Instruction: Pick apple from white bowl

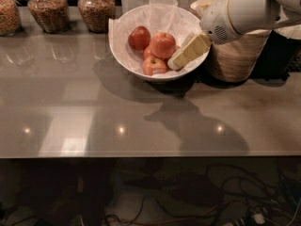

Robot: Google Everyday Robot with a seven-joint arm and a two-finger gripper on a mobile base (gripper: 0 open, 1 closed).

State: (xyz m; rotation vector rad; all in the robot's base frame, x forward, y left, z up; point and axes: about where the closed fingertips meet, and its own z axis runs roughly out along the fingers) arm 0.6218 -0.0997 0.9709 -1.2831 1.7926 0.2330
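Observation:
A wide white bowl (123,55) lined with crinkled white tissue paper stands at the back of the grey counter. It holds several red apples: one at the left (139,37), one in the middle (162,44), one at the front (154,65). My gripper (177,64) comes in from the upper right on a white arm. Its cream fingertips reach over the bowl's right rim, right beside the front and middle apples.
Three glass jars of grains (96,7) line the back left. Stacked beige disposable bowls (235,55) stand right of the white bowl, behind my arm. The grey counter (94,112) ends at a front edge, with cables on the floor below.

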